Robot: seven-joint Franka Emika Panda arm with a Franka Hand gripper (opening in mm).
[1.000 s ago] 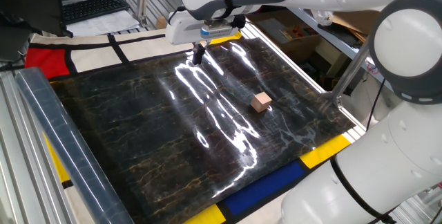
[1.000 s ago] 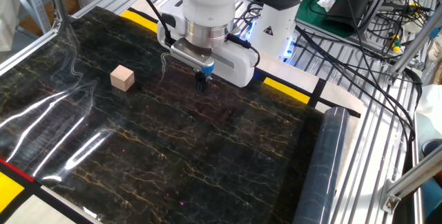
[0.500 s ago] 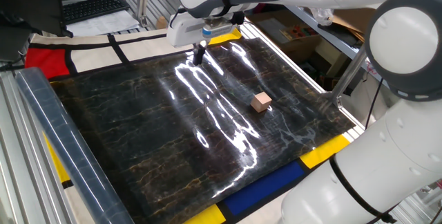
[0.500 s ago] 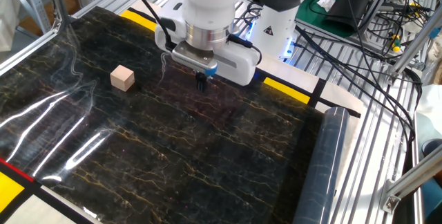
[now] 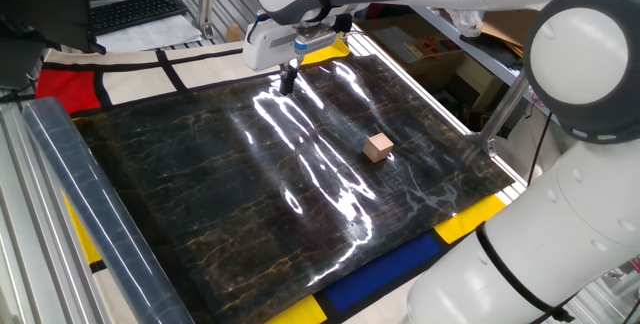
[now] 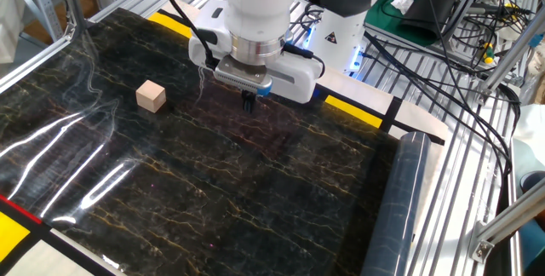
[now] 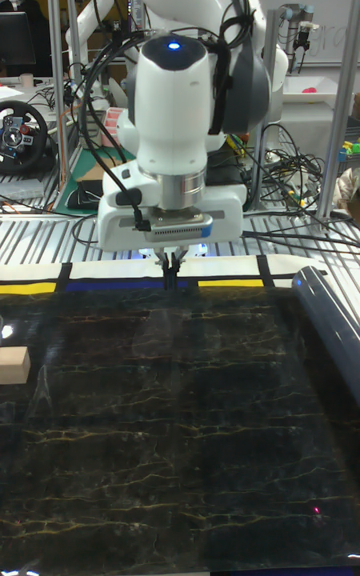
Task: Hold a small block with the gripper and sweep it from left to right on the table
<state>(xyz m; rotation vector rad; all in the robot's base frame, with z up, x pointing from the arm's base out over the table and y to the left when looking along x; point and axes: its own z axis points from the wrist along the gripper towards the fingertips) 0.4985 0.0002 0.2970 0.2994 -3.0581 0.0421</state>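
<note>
The small block (image 5: 378, 147) is a tan wooden cube lying alone on the glossy black marble table (image 5: 200, 184). It also shows at the left in one fixed view (image 6: 151, 96) and at the left edge of the tall view (image 7: 12, 367). My gripper (image 5: 288, 79) hangs on the white arm near the table's far edge, by the yellow strip. Its dark fingers are pressed together, shut on nothing, with tips well above the surface (image 6: 249, 101) (image 7: 172, 276). The block is well apart from the gripper.
A rolled clear sheet (image 6: 396, 199) lies along one table side, also seen in the tall view (image 7: 335, 326). Aluminium frame rails and cables (image 6: 477, 46) surround the table. Yellow, blue and red panels (image 5: 375, 279) edge the sheet.
The wrist housing has turned a little over the same spot. The block has not moved.
</note>
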